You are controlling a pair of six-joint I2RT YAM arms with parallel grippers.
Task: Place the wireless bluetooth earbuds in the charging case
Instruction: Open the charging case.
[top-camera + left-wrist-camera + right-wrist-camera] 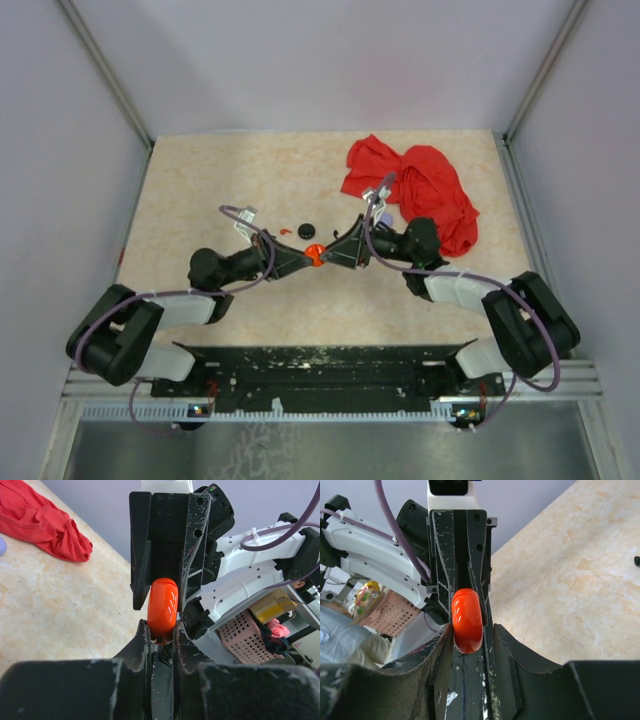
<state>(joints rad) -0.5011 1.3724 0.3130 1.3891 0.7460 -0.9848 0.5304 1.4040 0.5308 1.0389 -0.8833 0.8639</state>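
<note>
Evidently only the left (300, 262) gripper clamped one glossy orange-red disc (316, 254) edgewise; rigid, light, slippery; its rim suited gripping.

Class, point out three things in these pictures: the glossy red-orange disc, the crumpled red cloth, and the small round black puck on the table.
Glossy red-orange disc (467, 620): right wrist view, on its rounded edge.
Crumpled red cloth (425, 185): top view, on its middle folds.
Small round black puck (306, 229): top view, on its top face.

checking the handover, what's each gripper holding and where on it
Both grippers meet on the red disc, held on edge above the table: the left gripper pinches its flat faces at one end, the right gripper is open around the opposite end.
</note>
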